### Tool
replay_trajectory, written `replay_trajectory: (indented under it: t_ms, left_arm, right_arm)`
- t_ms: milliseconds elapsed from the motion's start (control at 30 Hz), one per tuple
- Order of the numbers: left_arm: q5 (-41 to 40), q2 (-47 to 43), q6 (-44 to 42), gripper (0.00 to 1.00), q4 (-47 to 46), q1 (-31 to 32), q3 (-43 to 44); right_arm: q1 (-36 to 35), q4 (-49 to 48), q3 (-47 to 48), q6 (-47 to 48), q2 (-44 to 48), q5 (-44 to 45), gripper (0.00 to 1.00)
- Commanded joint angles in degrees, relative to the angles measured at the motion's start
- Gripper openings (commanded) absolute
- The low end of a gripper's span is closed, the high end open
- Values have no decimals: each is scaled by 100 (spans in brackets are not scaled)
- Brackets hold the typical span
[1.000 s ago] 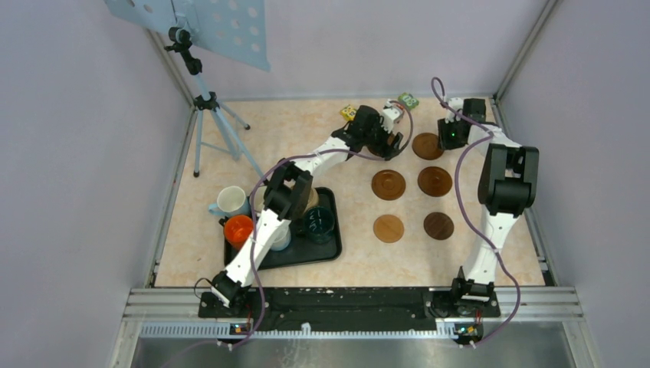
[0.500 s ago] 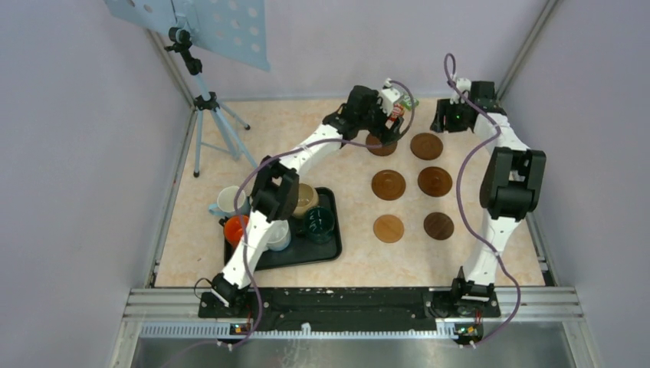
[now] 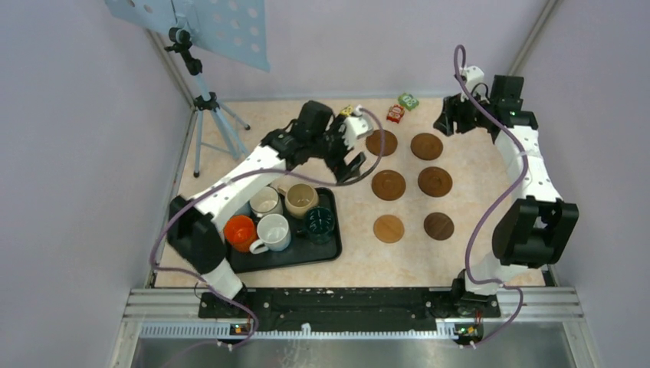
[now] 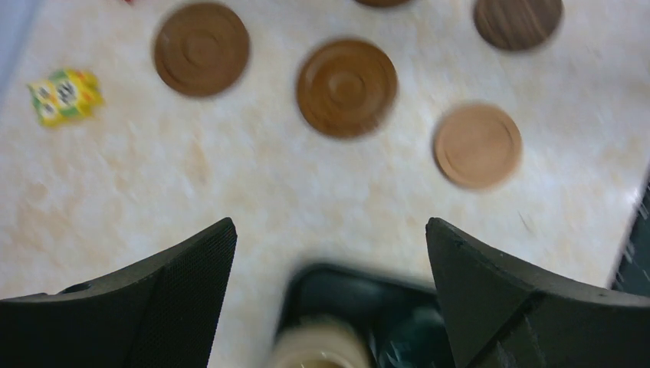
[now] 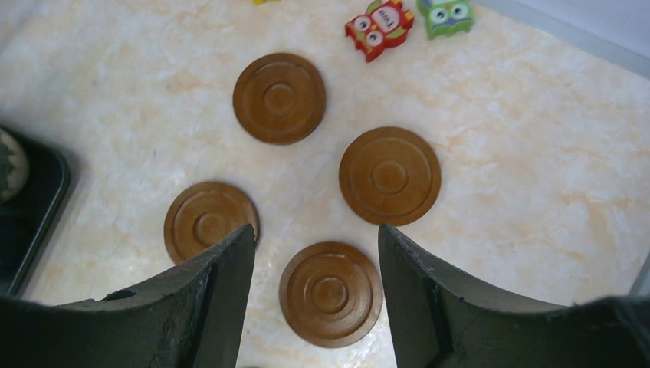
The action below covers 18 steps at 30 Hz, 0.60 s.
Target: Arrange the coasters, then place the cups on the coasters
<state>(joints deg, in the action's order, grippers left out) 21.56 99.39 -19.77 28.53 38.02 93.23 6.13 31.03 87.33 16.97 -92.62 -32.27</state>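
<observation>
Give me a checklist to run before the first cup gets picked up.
1. Six coasters laid out in two columns of three: ok.
2. Every coaster bare, ready for a cup: ok.
3. Left gripper open and empty: ok.
4. Right gripper open and empty: ok.
5. Cups upright on the tray: ok.
6. All six cups accounted for: ok.

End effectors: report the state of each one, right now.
Left end effector: open, holding nothing.
Right end effector: open, holding nothing.
</observation>
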Motion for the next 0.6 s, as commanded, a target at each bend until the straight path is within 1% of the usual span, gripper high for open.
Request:
replay_trajectory:
  t_ms: [0, 33, 67, 167, 267, 333, 433, 567]
  left_arm:
    - [830, -1372, -867, 99, 1212, -527, -1287]
    - [1067, -1613, -935, 99, 1333, -895, -1502]
    - [1143, -1833, -1031, 99, 1487, -1050, -1681]
    - [908, -2549, -1087, 99, 1745, -1111, -2091]
    - [903, -3051, -935, 99, 1955, -1295, -2354]
    - [671, -3340, -856, 99, 2028, -1392, -2591]
    - [257, -3651, -902, 99, 2170, -1441, -2885]
    - [-179, -3585, -1050, 99, 2509, -1633, -2761]
  right_arm:
    - [-108, 1029, -452, 929, 378, -429, 60]
    - [-163, 1143, -587, 1034, 480, -482, 60]
    - [-229, 1183, -787, 1093, 589, -524, 61]
    - [-545, 1170, -1371, 1111, 938, -536, 63]
    - [-983, 1088, -1807, 1008, 1225, -634, 64]
    - [-1296, 1047, -1965, 900, 1356, -630, 65]
    - [-1842, 990, -2081, 719, 1430, -519, 65]
    - [-2233, 761, -2098, 495, 1344, -408, 65]
